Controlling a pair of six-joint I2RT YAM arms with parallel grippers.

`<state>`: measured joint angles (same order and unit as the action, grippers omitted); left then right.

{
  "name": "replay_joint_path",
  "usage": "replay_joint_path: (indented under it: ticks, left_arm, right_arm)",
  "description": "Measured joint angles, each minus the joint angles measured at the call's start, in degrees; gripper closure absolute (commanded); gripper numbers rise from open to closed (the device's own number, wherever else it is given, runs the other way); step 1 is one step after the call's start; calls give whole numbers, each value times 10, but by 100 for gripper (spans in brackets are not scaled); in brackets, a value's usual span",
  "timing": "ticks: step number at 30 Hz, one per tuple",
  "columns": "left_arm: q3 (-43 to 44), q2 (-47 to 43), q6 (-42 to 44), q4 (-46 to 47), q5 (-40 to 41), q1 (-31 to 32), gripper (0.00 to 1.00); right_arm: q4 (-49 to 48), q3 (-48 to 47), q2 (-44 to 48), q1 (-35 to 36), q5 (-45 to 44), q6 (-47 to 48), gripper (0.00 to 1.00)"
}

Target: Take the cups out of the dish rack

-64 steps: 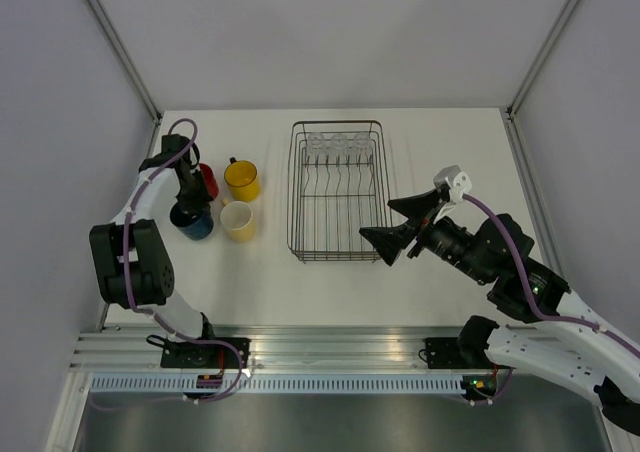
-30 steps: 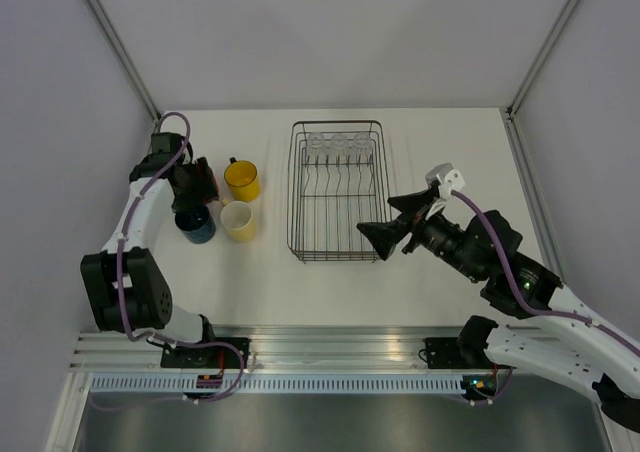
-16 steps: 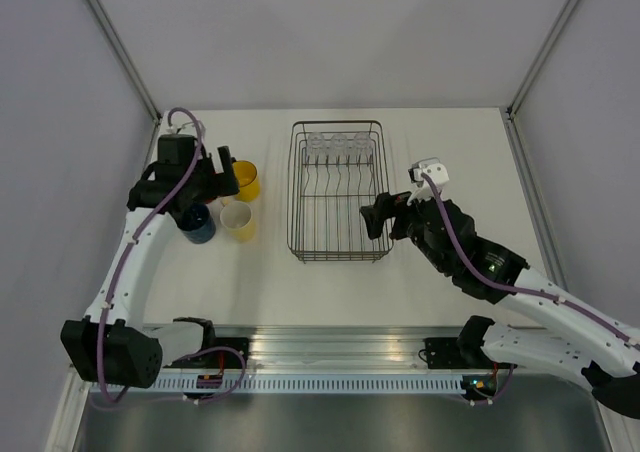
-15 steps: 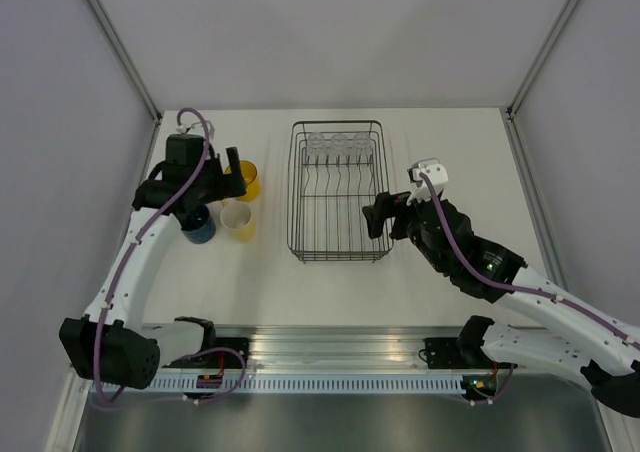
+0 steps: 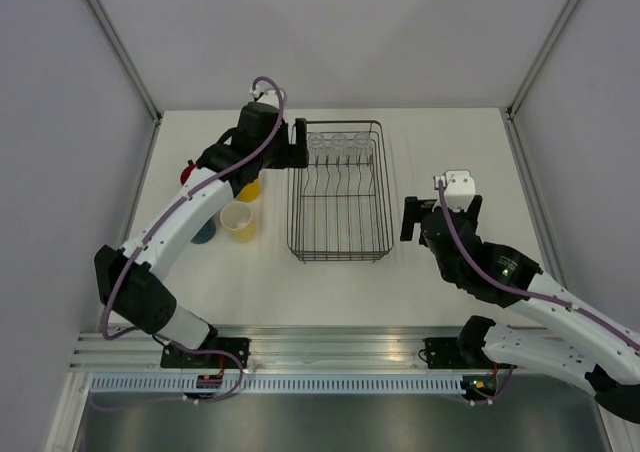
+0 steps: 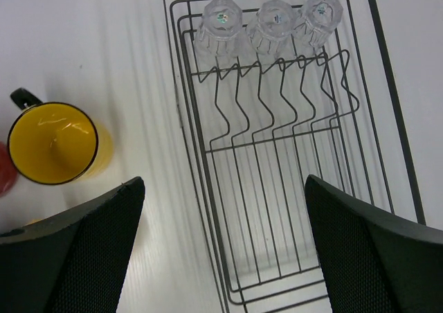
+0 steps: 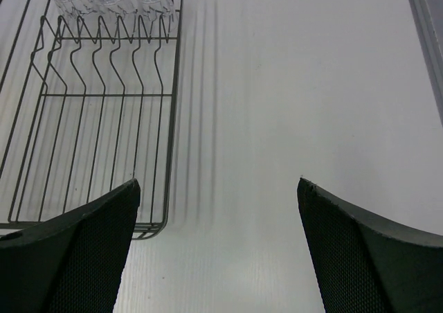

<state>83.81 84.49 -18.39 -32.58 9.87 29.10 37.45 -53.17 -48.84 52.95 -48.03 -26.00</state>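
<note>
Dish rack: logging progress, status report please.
Open and empty: left gripper, right gripper. Three tumblers at far end of dish rack. Nothing blocking them.

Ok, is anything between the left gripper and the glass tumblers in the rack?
Nothing visible. The open left gripper hangs above the dish rack with clear air to the three tumblers at its far end. Only the upright tines stand close on their near side.

No readable text, labels or numbers show anywhere, as far as these views allow.
</note>
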Motion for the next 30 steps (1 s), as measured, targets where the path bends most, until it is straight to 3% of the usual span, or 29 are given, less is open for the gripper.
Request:
replay_joint_path:
  ticks: [12,19,30]
  left_arm:
    - [163,241,42,55,13,2,4]
    - [246,344,66,75,22,2,14]
    - [323,450,81,83,40,-4,20]
  right_arm:
    - [-9,0,102,0,73,5,2]
    - [-11,3,95,-1,90,10,2]
    - [-23,8,71,-1,118,18,2]
